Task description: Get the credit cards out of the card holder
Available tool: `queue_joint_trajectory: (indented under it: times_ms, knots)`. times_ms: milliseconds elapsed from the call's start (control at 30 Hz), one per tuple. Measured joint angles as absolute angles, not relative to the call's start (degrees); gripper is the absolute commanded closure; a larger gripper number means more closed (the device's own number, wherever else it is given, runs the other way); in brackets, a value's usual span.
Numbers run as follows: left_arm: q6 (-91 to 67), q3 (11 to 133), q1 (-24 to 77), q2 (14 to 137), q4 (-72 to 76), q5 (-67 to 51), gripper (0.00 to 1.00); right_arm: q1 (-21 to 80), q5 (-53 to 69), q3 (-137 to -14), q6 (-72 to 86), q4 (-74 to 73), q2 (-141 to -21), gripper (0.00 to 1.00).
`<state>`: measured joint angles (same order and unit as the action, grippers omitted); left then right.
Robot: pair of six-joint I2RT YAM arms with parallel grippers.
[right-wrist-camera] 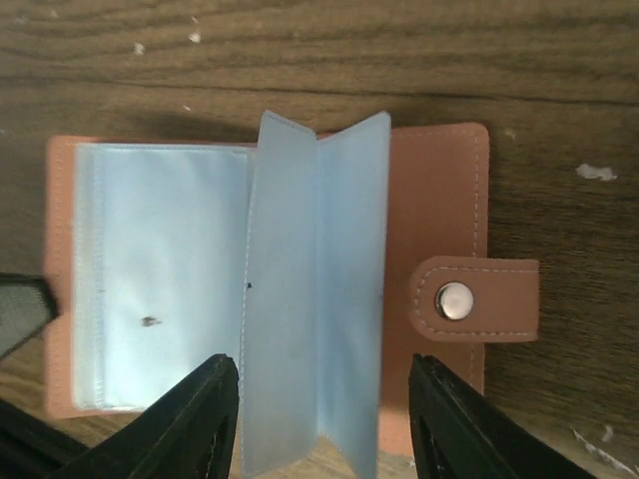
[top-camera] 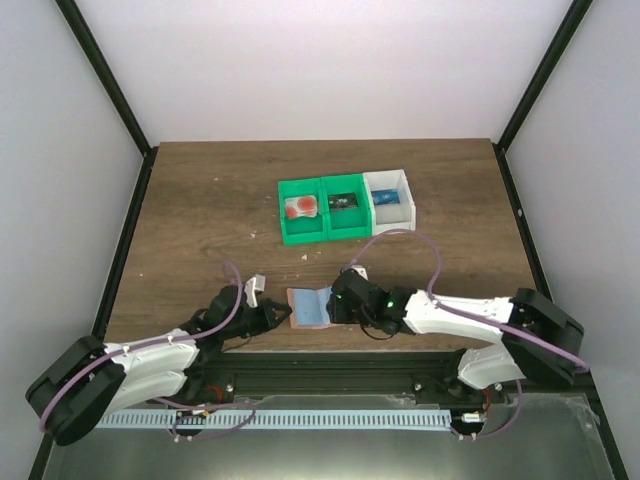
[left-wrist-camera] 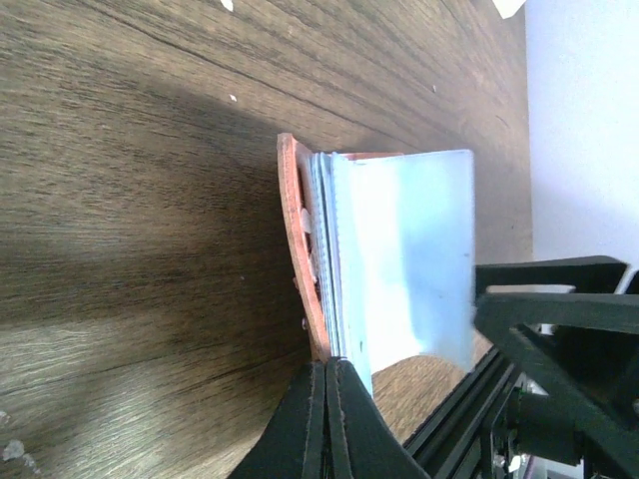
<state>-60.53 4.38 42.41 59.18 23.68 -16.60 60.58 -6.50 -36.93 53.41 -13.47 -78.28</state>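
Note:
The card holder (top-camera: 308, 306) lies open on the table near the front edge, salmon-pink outside with blue-grey pocket leaves (right-wrist-camera: 315, 279) standing up. Its snap tab (right-wrist-camera: 469, 299) points right. No card shows in the pockets I see. My left gripper (top-camera: 272, 318) is shut, and its tips (left-wrist-camera: 326, 364) touch the edge of the holder (left-wrist-camera: 295, 230). My right gripper (top-camera: 340, 300) is open just above the holder, and its jaws (right-wrist-camera: 324, 419) straddle the raised leaves. A pale credit card with a red blot (top-camera: 300, 208) lies in the green bin.
A green two-compartment bin (top-camera: 322, 236) and a white bin (top-camera: 390, 222) stand side by side at mid-table. A dark card (top-camera: 343, 203) and a blue card (top-camera: 386, 198) lie in them. The metal table edge runs just below the holder.

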Motion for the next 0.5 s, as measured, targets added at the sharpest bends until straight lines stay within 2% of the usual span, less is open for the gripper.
queue_joint_trajectory:
  times_ms: [267,500]
  knots:
    - [-59.75,4.38,42.41,59.79,23.66,-16.56,1.0,60.88,-4.4,-40.49,52.93,-13.67,-73.25,0.59]
    - [-59.72,4.38,42.41,59.86,23.64,-16.56,1.0,62.61,-0.56,-42.5,51.68,-8.75,-75.75,0.57]
